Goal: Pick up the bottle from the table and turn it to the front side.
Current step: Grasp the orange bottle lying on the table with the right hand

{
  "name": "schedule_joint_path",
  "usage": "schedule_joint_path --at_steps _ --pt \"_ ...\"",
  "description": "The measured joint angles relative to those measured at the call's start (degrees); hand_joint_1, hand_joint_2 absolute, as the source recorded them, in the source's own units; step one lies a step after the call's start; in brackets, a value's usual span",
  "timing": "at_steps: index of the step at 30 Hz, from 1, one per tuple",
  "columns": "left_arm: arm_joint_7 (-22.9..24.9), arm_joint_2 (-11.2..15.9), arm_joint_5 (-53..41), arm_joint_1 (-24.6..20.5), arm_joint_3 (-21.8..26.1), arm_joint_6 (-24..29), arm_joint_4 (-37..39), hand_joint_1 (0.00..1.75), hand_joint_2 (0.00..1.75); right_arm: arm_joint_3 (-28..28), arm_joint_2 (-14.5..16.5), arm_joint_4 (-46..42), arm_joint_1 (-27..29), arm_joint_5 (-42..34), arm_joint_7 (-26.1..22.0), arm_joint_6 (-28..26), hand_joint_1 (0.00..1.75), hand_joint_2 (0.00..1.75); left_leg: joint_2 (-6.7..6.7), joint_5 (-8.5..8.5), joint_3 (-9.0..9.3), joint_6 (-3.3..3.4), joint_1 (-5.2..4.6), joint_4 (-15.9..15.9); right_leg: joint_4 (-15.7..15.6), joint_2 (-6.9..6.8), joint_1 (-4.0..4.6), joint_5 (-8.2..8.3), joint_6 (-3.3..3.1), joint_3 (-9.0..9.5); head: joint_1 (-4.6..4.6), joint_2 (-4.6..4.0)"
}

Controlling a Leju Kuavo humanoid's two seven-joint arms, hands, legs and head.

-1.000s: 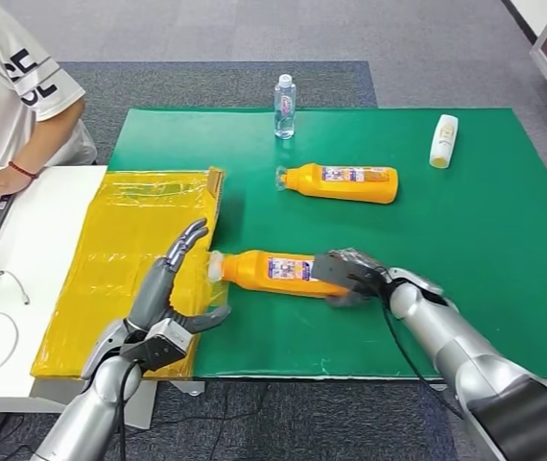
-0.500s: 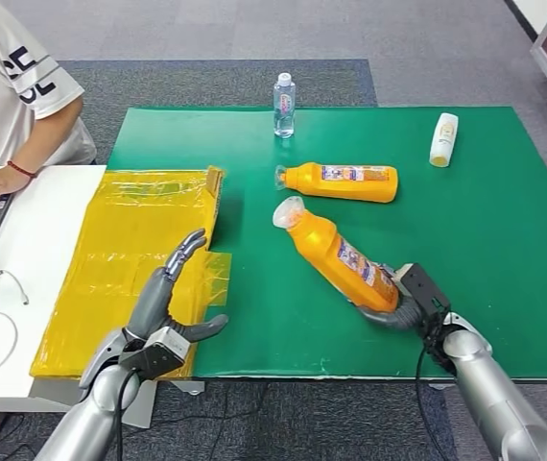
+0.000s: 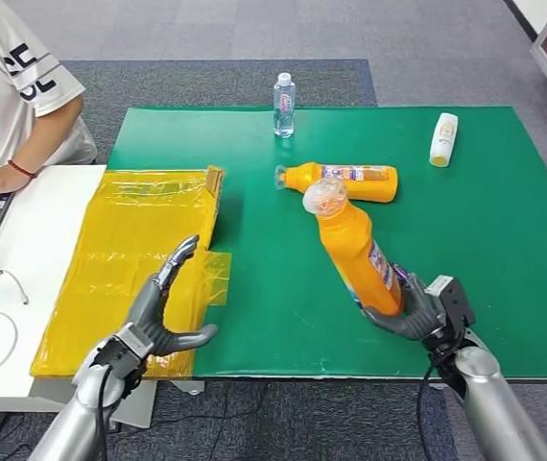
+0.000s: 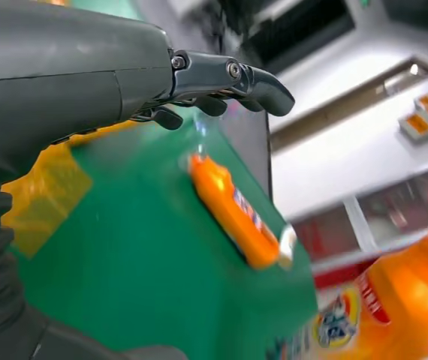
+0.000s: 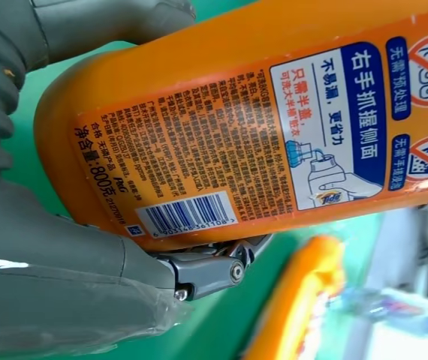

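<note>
Our right hand (image 3: 410, 309) grips the base of a tilted orange plastic detergent bottle (image 3: 353, 248) above the green table mat (image 3: 502, 240); a second orange bottle (image 3: 343, 181) lies just behind; our left hand (image 3: 156, 312) hovers spread over yellow plastic sheeting (image 3: 122, 250); fingers partly hidden

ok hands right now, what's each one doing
Left hand: open, holding nothing, fingers spread.
Right hand: holding the orange bottle near its base, tilted up off the green mat.

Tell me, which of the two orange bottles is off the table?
The nearer orange plastic bottle, tilted up in the right hand; the other orange bottle lies flat on the green mat.
</note>
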Motion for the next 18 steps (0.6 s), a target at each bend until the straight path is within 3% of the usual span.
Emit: schedule_joint_path --at_steps 7,15,18 --pt "-0.6 4.7 14.9 -0.7 -0.5 -15.1 0.1 0.00 1.75 1.6 1.1 -6.7 0.1 -0.3 1.1 0.8 1.75 1.75 0.00 0.03 0.02 -0.03 0.01 0.0 0.0 -0.01 0.04 -0.02 -0.03 0.01 0.00 0.00" --pt "-0.7 6.7 16.0 -1.6 -0.7 -16.9 -0.3 0.00 1.75 3.0 1.7 -9.5 -1.0 -0.2 1.3 0.8 1.75 1.75 -0.01 0.06 -0.01 0.01 0.00 0.0 0.0 -0.02 0.02 0.01 0.01 0.00 -0.01 0.00" --pt "-0.7 7.1 17.3 -1.6 -0.7 -22.7 -0.8 0.00 1.75 4.1 2.1 -9.8 -1.5 0.6 1.3 0.5 1.75 1.75 -0.02 0.06 -0.04 0.01 0.00 0.0 0.0 -0.02 0.02 0.02 0.01 -0.01 0.01 0.00"
